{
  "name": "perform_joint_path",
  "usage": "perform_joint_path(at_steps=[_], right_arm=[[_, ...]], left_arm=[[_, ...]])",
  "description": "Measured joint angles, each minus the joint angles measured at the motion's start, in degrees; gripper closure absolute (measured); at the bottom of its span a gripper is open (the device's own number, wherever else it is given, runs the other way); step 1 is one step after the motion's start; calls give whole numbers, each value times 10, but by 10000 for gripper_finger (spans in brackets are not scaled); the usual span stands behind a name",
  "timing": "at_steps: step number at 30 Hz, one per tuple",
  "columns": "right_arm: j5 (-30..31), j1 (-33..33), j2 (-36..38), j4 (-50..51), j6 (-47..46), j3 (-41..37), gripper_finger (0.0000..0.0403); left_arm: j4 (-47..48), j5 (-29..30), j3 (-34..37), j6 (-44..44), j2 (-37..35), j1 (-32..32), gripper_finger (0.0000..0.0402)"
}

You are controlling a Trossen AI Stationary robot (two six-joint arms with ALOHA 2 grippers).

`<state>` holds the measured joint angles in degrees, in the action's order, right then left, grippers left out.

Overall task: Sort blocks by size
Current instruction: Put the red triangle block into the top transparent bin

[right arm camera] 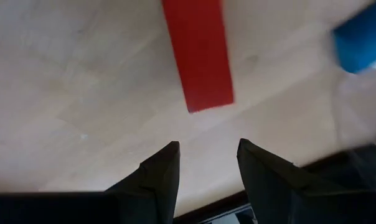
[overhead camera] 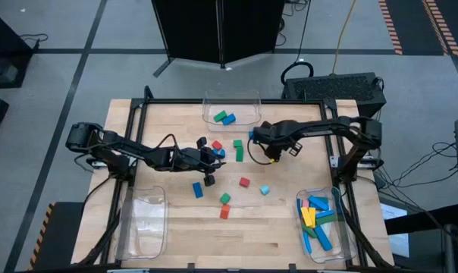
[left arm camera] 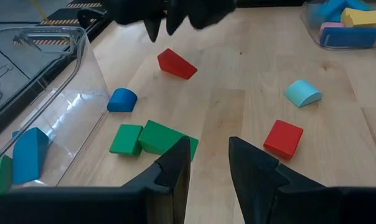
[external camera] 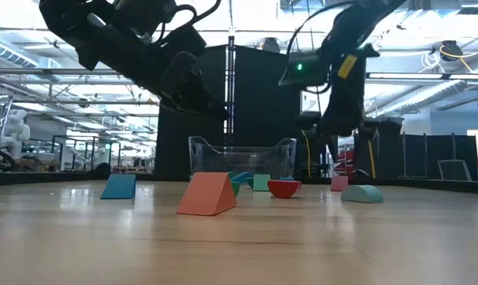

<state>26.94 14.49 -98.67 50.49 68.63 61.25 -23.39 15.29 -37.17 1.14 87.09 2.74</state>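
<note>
- The left end effector (overhead camera: 208, 168) is being held over the middle of the worktop (overhead camera: 274, 235), its fingers (left arm camera: 175, 165) parted with nothing between them.
- The right end effector (overhead camera: 268, 154) is being held just right of centre, toward the far edge; its fingers (right arm camera: 154, 171) are parted and empty above a red block (right arm camera: 197, 53) lying on the bare wood.
- Loose blocks are being left scattered across the centre: two green blocks (overhead camera: 238, 148), a red wedge (overhead camera: 217, 145), a blue block (overhead camera: 197, 189), a red cube (overhead camera: 245, 182), a cyan piece (overhead camera: 265, 189), and a green block (overhead camera: 225, 198) touching a red one (overhead camera: 224, 212) toward the near edge.
- A green and a blue block (overhead camera: 224, 117) are being held in the clear bin (overhead camera: 252, 97) at the far edge.
- Long bars in blue, yellow and pink (overhead camera: 317, 214) are being kept in the bin (overhead camera: 303, 246) at the near right corner.
- A third bin (overhead camera: 142, 227) is being kept at the near left corner.
</note>
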Motion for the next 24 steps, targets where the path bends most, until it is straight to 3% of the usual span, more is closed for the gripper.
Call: perform_joint_path(at_steps=[6,16,24], right_arm=[[0,2,-37,-14,12,0,237],[0,2,-44,-48,26,0,153],[-37,2,-44,-44,21,0,168]], left_arm=[[-1,0,0,0,0,0,289],[-1,0,0,1,0,0,289],[-1,0,0,1,0,0,289]])
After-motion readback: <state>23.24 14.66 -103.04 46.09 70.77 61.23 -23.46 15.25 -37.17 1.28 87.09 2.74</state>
